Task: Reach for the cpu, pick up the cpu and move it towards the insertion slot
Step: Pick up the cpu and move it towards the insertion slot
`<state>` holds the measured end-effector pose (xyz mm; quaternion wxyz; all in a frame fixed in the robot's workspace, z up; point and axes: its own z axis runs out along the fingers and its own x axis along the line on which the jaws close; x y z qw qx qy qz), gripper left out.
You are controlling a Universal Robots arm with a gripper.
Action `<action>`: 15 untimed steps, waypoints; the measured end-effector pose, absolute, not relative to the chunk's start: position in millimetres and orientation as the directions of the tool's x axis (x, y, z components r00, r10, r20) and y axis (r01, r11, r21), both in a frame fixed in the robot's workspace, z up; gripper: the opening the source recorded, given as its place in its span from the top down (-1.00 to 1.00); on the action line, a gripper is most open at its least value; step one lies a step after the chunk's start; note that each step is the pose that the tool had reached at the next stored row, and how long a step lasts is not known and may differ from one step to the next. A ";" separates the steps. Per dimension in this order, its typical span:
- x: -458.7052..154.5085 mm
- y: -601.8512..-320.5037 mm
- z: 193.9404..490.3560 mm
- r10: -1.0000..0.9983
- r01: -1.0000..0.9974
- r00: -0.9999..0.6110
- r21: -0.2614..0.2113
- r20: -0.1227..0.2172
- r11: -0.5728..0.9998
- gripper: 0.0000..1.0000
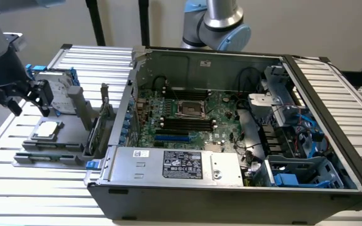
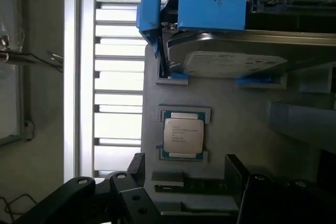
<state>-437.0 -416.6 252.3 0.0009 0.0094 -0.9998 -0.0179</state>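
The cpu is a small silver-topped square chip lying flat in a recess of the grey fixture, on the exterior view's left. In the wrist view the cpu sits between two small grey tabs. My gripper hangs above the fixture, over the cpu and apart from it, open with nothing between its black fingers. The insertion slot, a shiny metal frame with a dark centre, lies on the green board inside the open computer case.
A silver hard drive with blue rails stands on the fixture just behind the cpu. A memory stick lies in front of it. The case wall rises between fixture and slot. A second arm stands behind the case.
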 end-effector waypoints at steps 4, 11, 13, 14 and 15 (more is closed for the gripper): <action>-436.9 -416.9 245.0 -0.019 -0.019 -1.000 0.036 0.001 0.999 -0.43; -436.8 -416.8 232.3 -0.019 -0.019 -1.000 0.036 0.001 0.999 -0.43; -436.5 -416.8 228.5 -0.019 -0.019 -1.000 0.036 0.001 0.999 -0.43; -436.3 -416.8 226.8 -0.019 -0.019 -1.000 0.036 0.001 0.999 -0.43; -436.1 -416.8 224.9 -0.019 -0.019 -1.000 0.036 0.001 0.999 -0.43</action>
